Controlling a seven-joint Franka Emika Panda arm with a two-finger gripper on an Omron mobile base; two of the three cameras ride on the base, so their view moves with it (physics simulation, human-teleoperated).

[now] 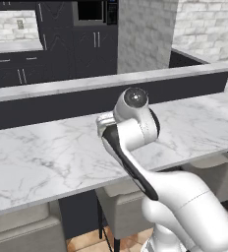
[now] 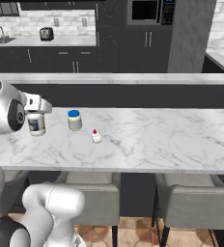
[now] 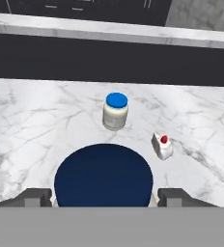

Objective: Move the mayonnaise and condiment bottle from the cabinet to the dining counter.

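Note:
The mayonnaise (image 2: 36,123), a white jar with a dark navy lid (image 3: 103,174), stands upright at the left end of the dining counter (image 2: 157,137), at or just above the marble. My gripper (image 2: 36,116) comes down over it from above. In the hand view the gripper (image 3: 105,197) has a finger on each side of the jar, close against its white body, so it is shut on it. The condiment bottle is out of view. Black cabinet doors (image 2: 109,41) line the far wall.
A cream jar with a bright blue lid (image 2: 74,119) (image 3: 116,111) stands just right of the mayonnaise. A small white bottle with a red tip (image 2: 96,136) (image 3: 162,146) sits further right. The raised black ledge (image 2: 133,94) backs the slab. Grey stools (image 2: 193,202) stand below.

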